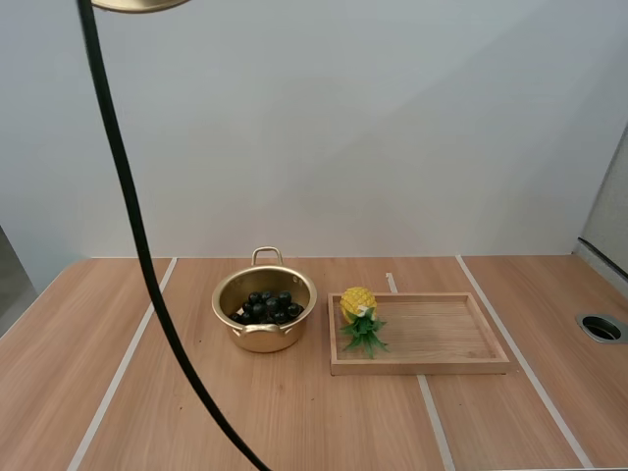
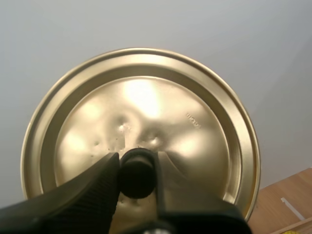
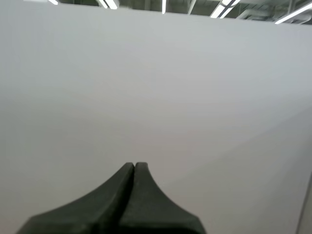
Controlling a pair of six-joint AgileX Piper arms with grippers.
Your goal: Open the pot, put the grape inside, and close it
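A gold pot [image 1: 265,312] stands uncovered on the wooden table, with a bunch of dark grapes [image 1: 267,306] lying inside it. The gold lid [image 2: 141,131] is held up in the air, and its rim [image 1: 139,4] shows high above the table's left side. My left gripper [image 2: 138,171] is shut on the lid's black knob [image 2: 137,174]. My right gripper [image 3: 134,166] is shut on nothing, its fingers together as one dark wedge, facing a plain grey wall.
A wooden tray [image 1: 442,334] lies to the right of the pot, with a small toy pineapple [image 1: 360,317] at its left end. A round hole [image 1: 601,328] sits in the table near the right edge.
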